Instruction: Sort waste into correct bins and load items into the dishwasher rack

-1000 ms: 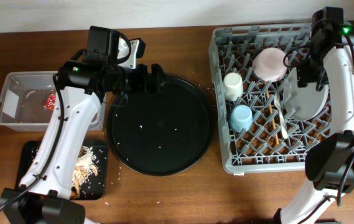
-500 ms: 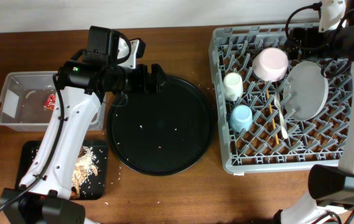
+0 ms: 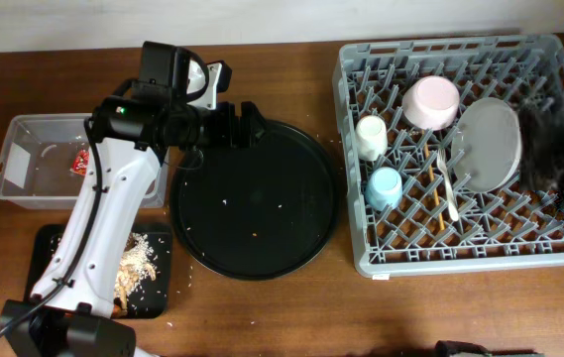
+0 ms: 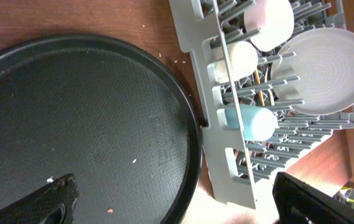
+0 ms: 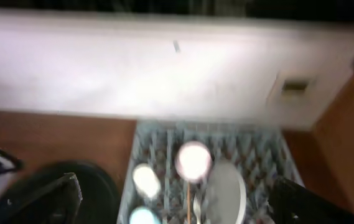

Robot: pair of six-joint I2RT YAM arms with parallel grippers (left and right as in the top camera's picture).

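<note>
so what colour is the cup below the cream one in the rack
Light blue; the cup shows best in the left wrist view.

Beside round black tray (image 4: 71, 118): rack (image 4: 209, 146) holding plate (image 4: 326, 65), blue cup (image 4: 251, 121), cream cup (image 4: 236, 59), bowl (image 4: 270, 22).

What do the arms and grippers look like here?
The left arm has white link shells, black joints, a thin black cable along it and a green light near its upper joint. The left gripper is black. The right arm is only a dark blur overhead; its fingers look black.

blue cup (image 3: 385, 186), cream cup (image 3: 371, 137), bowl (image 3: 431, 101), plate (image 3: 487, 144) sit in grey rack (image 3: 430, 262).
</note>
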